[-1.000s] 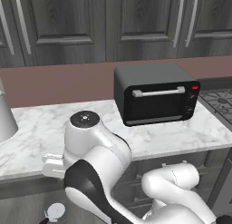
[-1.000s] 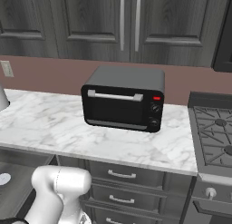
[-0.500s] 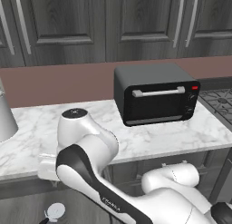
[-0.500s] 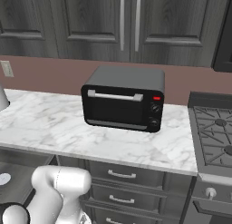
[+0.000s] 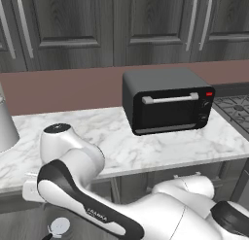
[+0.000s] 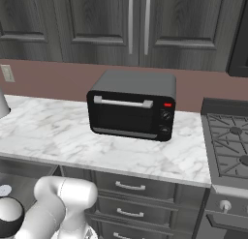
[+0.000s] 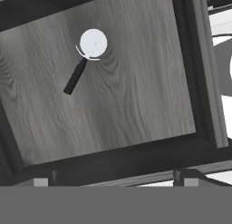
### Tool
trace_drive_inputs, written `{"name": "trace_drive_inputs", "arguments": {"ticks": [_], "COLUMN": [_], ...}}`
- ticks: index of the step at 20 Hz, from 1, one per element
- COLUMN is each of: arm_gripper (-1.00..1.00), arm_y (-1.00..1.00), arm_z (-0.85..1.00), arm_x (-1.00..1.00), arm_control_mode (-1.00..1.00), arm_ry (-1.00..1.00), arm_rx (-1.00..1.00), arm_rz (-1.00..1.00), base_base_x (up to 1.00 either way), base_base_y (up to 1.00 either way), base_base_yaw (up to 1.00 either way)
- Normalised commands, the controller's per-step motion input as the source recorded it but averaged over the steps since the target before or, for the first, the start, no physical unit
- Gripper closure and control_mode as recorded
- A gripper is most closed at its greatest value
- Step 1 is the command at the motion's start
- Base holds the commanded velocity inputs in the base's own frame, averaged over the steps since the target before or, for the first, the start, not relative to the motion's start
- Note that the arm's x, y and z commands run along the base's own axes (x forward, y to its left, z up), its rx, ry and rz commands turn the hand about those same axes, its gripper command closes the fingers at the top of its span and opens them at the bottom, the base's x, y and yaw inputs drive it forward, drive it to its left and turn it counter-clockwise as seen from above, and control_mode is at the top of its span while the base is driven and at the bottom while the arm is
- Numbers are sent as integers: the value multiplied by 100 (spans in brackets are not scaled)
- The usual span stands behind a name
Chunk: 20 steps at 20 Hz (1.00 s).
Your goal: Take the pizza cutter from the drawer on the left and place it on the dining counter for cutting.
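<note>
Drawer (image 7: 136, 82) pulled open, pizza cutter (image 7: 86, 60) lying alone on its wood-grain floor, claw (image 7: 113, 181) above, fingers apart

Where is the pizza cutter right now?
In the hand view, the pizza cutter lies flat on the wood-grain floor of the open drawer, toward its upper left, round blade up and black handle angled down-left.

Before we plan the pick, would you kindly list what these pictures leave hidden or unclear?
- Claw, hand view: just its open fingertips rise at the bottom edge.
- Pizza cutter, left base view: mostly hidden behind the arm.
- Drawer, hand view: corners cut off by the picture edges; its front and handle cannot be made out.
- Stove, right base view: cut by the right edge.
</note>
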Motion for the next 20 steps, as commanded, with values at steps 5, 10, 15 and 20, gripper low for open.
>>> {"name": "trace_drive_inputs", "arguments": {"ticks": [5, 10, 15, 20], "arm_gripper": [-100, -100, -100, -100], "arm_y": [30, 24, 6, 0], "arm_z": [-17, -22, -9, -5], "arm_x": [0, 0, 0, 5], "arm_control_mode": [-100, -100, -100, -100], "arm_ry": [0, 0, 0, 0], "arm_rx": [-4, -3, 0, 0], "arm_rz": [0, 0, 0, 0], "base_base_x": [0, 0, 0, 0], "base_base_y": [0, 0, 0, 0], "base_base_yaw": [0, 0, 0, 0]}}
